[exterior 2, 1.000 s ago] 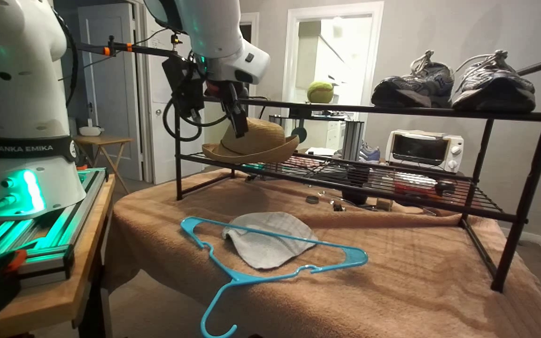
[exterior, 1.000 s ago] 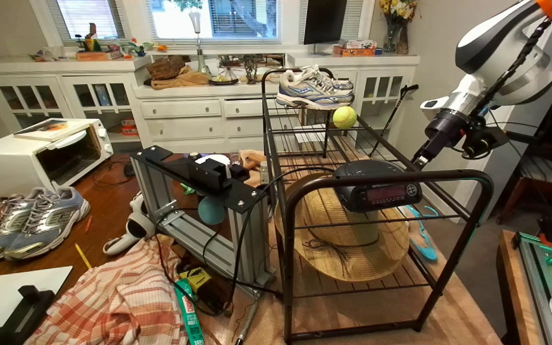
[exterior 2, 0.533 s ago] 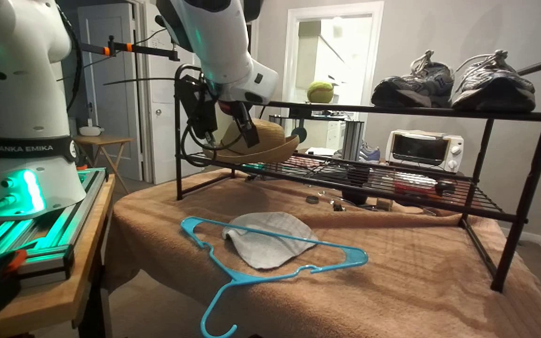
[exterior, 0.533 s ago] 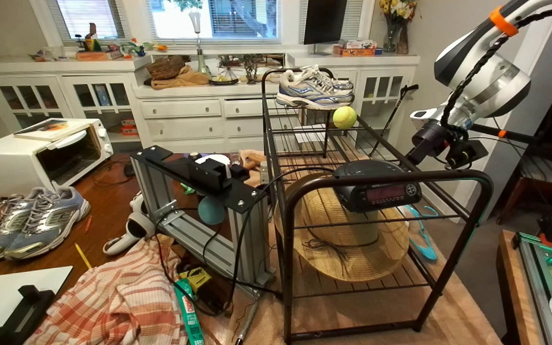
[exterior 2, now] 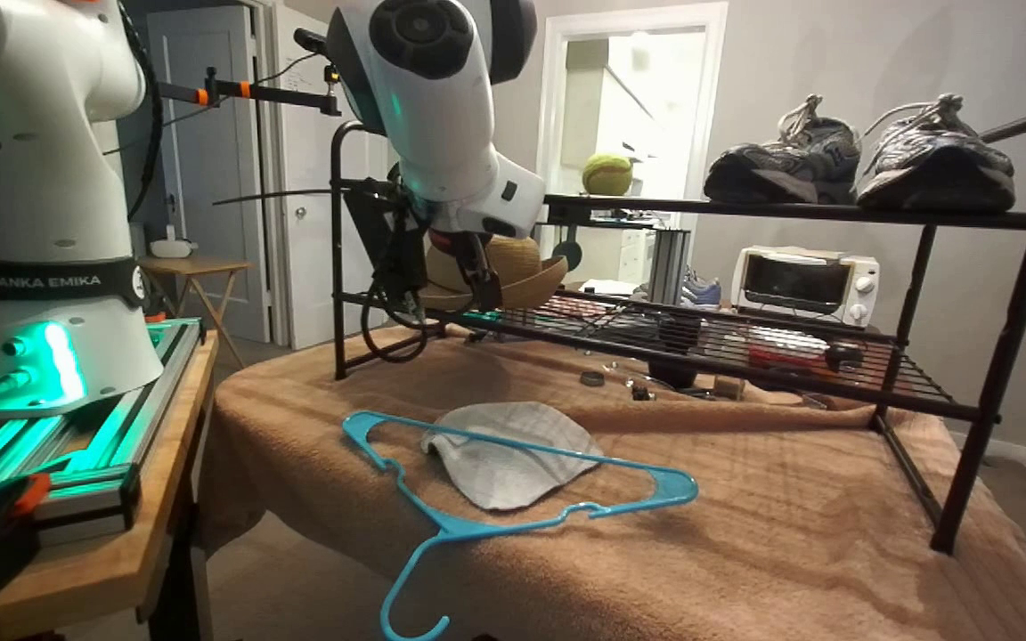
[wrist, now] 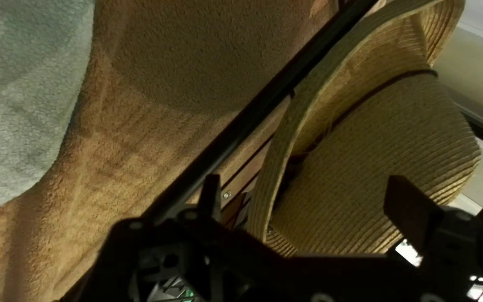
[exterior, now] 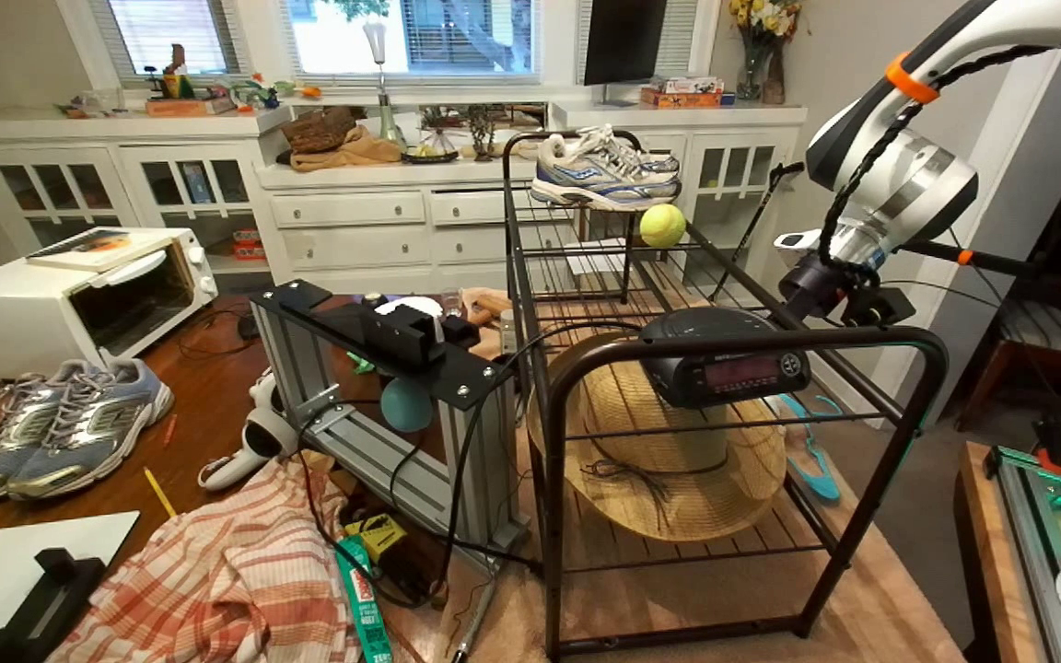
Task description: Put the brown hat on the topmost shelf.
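Observation:
The brown hat (exterior: 659, 470) sits crown up on the tier below the topmost shelf (exterior 2: 655, 205), at one end of the black rack. In an exterior view the hat (exterior 2: 526, 271) is partly hidden by my gripper (exterior 2: 483, 289), which is at crown height on the hat's open side. In the wrist view my gripper (wrist: 304, 181) is open, its fingers wide apart. The hat's brim edge and crown (wrist: 363, 167) show between and beyond the fingers; one finger (wrist: 407, 205) overlaps the crown. I cannot tell whether it touches. In an exterior view the fingertips are hidden behind the rack.
On the topmost shelf are a black clock radio (exterior: 724, 359), a tennis ball (exterior: 662, 226) and grey-white sneakers (exterior 2: 936, 160). The shelf's front rail runs close to my arm. A blue hanger (exterior 2: 451, 530) and grey cloth (exterior 2: 522, 454) lie on the brown blanket (exterior 2: 745, 516).
My arm has moved down and in toward the rack; the gripper went from above the crown to beside it, below the top rail. The hat has not moved.

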You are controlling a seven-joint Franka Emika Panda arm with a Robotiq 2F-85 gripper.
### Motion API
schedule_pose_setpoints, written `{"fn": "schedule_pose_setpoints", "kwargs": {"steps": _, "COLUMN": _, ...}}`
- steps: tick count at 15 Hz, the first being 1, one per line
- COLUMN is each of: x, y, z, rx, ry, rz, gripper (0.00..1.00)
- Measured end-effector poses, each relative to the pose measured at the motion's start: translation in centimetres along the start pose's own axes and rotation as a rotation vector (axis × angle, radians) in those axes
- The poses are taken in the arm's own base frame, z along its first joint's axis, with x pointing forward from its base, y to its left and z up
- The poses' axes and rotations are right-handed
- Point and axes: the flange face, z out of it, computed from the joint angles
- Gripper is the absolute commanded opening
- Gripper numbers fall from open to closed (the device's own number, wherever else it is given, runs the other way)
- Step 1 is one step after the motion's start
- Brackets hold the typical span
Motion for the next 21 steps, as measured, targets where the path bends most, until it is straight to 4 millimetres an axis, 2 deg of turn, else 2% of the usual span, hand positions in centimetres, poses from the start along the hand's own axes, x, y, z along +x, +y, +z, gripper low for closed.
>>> {"fn": "schedule_pose_setpoints", "kwargs": {"steps": 6, "x": -0.4, "y": -0.2, "z": 1.7, "rx": 0.055, "ry": -0.032, "rz": -0.026, "gripper": 1.0}}
{"fn": "schedule_pose_setpoints", "kwargs": {"steps": 10, "x": -0.2, "y": -0.6, "z": 2.0, "rx": 0.076, "ry": -0.035, "rz": -0.031, "gripper": 0.87}}
{"fn": "schedule_pose_setpoints", "kwargs": {"steps": 11, "x": -0.2, "y": -0.6, "z": 2.0, "rx": 0.079, "ry": -0.036, "rz": -0.032, "gripper": 0.88}}
{"fn": "schedule_pose_setpoints", "kwargs": {"steps": 16, "x": -0.1, "y": -0.8, "z": 2.7, "rx": 0.09, "ry": -0.022, "rz": -0.046, "gripper": 0.8}}
{"fn": "schedule_pose_setpoints", "kwargs": {"steps": 18, "x": -0.1, "y": -0.8, "z": 3.1, "rx": 0.095, "ry": -0.003, "rz": -0.054, "gripper": 0.81}}
{"fn": "schedule_pose_setpoints", "kwargs": {"steps": 19, "x": -0.1, "y": -0.8, "z": 3.3, "rx": 0.096, "ry": 0.007, "rz": -0.056, "gripper": 0.85}}
{"fn": "schedule_pose_setpoints", "kwargs": {"steps": 21, "x": -0.2, "y": -0.6, "z": 3.7, "rx": 0.097, "ry": 0.028, "rz": -0.06, "gripper": 0.87}}
